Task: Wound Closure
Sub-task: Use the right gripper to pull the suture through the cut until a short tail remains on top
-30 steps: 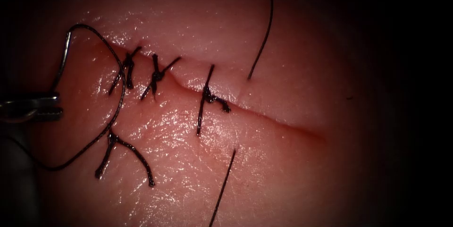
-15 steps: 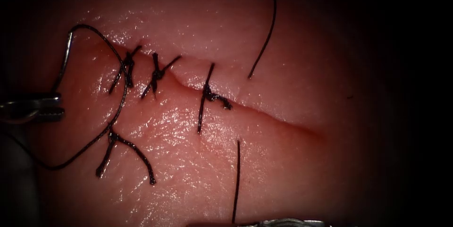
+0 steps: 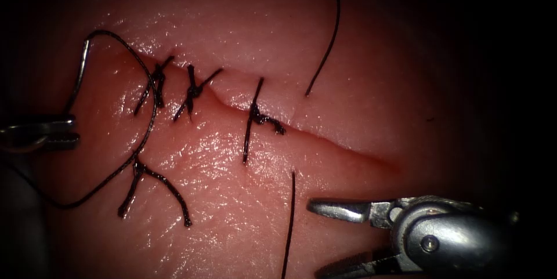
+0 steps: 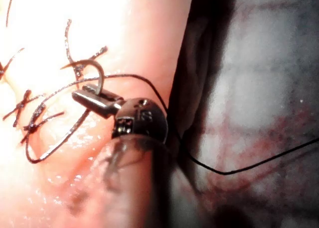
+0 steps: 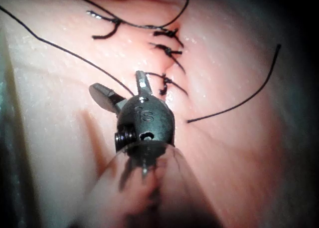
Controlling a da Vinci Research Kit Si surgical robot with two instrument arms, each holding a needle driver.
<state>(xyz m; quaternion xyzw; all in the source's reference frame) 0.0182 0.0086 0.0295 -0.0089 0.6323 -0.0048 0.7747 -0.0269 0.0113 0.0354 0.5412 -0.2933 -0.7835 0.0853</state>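
Observation:
My left tool point(image 3: 71, 129) sits at the left end of the cut point(image 3: 348, 150), its jaws shut on the curved needle point(image 3: 77, 79). The needle is out of the tissue point(image 3: 360, 82) and rises from the jaws to its thread end. The left wrist view shows the same grip point(image 4: 82, 94) on the needle point(image 4: 97, 67). The thread point(image 3: 328, 41) enters the tissue above the cut, and a strand point(image 3: 290, 221) leaves below it. My right tool point(image 3: 316, 238) hangs below the cut's unsewn right part, open and holding nothing, just right of that strand. Its parted jaws point(image 5: 117, 82) stand over the tissue.
Three tied stitches point(image 3: 194, 90) close the left part of the cut. A knotted, cut piece of thread point(image 3: 152, 180) lies below them. The needle's thread loops across the leftmost stitch point(image 3: 152, 102).
My right tool has come in from the bottom right with its jaws open. The lower strand has swung from slanted to upright. The left tool and needle have stayed put.

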